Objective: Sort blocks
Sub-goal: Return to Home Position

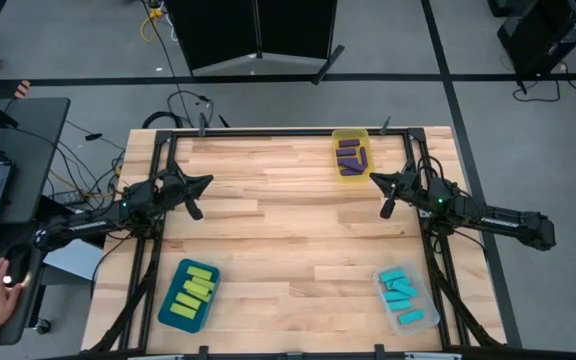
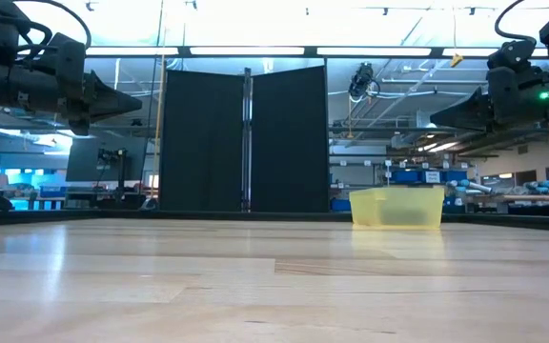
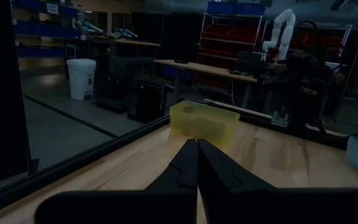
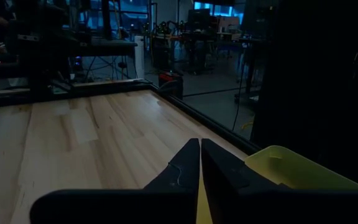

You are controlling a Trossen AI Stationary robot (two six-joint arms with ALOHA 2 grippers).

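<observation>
Blocks point(image 1: 350, 156) lie in 3 bins on the tabletop point(image 1: 288, 250): purple in the yellow bin point(image 1: 351, 133), green in the blue bin point(image 1: 165, 312), cyan in the clear bin point(image 1: 378, 277). I see the left arm point(image 1: 118, 210) and right arm point(image 1: 478, 212) raised, jaws closed and empty.

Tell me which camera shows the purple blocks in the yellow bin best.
High view: it looks straight down into the yellow bin, with the purple blocks plain inside. Low and left wrist views show only the bin's walls; the right wrist view only a corner of it.
</observation>
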